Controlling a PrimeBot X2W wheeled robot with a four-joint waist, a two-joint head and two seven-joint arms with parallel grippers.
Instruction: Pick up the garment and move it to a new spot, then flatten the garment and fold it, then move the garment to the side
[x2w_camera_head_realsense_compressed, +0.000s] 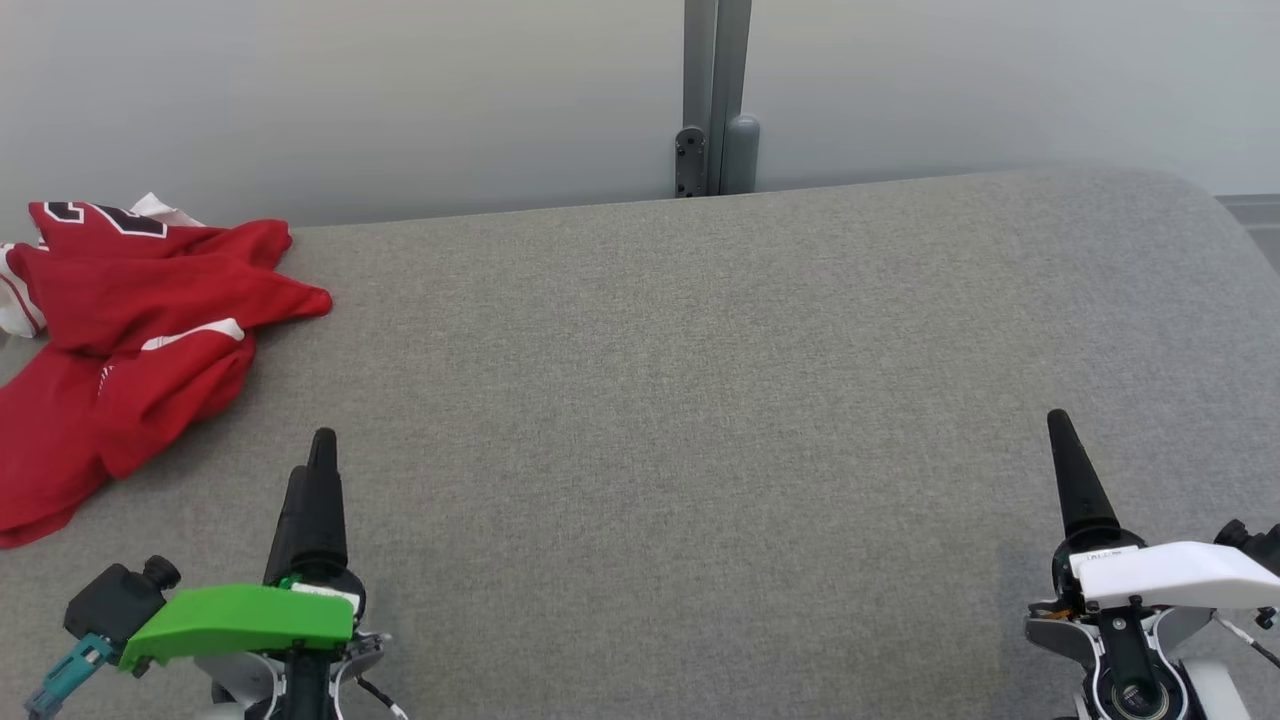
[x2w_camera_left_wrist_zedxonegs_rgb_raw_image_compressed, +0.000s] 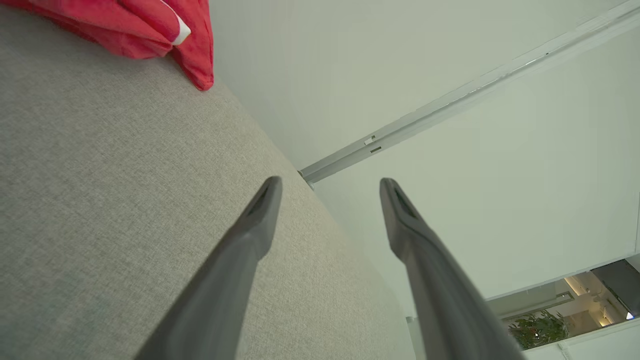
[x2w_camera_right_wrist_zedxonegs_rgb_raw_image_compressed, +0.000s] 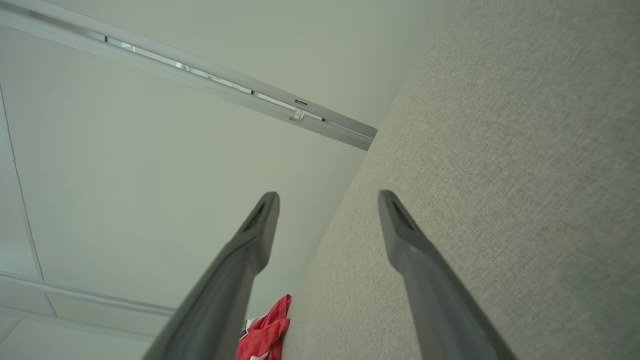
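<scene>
A crumpled red garment (x2w_camera_head_realsense_compressed: 130, 330) with white trim and a black number lies at the far left of the grey fabric surface (x2w_camera_head_realsense_compressed: 700, 400). A corner of the garment (x2w_camera_left_wrist_zedxonegs_rgb_raw_image_compressed: 150, 30) shows at the top left of the left wrist view, and a bit of the garment (x2w_camera_right_wrist_zedxonegs_rgb_raw_image_compressed: 267, 330) shows low in the right wrist view. My left gripper (x2w_camera_head_realsense_compressed: 312, 470) hovers at the lower left, just right of the garment and apart from it; in the left wrist view it is the left gripper (x2w_camera_left_wrist_zedxonegs_rgb_raw_image_compressed: 330, 187), open and empty. My right gripper (x2w_camera_head_realsense_compressed: 1062, 430) is at the lower right; in its wrist view the right gripper (x2w_camera_right_wrist_zedxonegs_rgb_raw_image_compressed: 327, 200) stands open, holding nothing.
A pale wall (x2w_camera_head_realsense_compressed: 400, 100) rises behind the surface, with a grey vertical post (x2w_camera_head_realsense_compressed: 715, 100) at its middle. The surface's far edge runs along the wall and curves down at the right (x2w_camera_head_realsense_compressed: 1200, 200). Broad bare fabric lies between the two grippers.
</scene>
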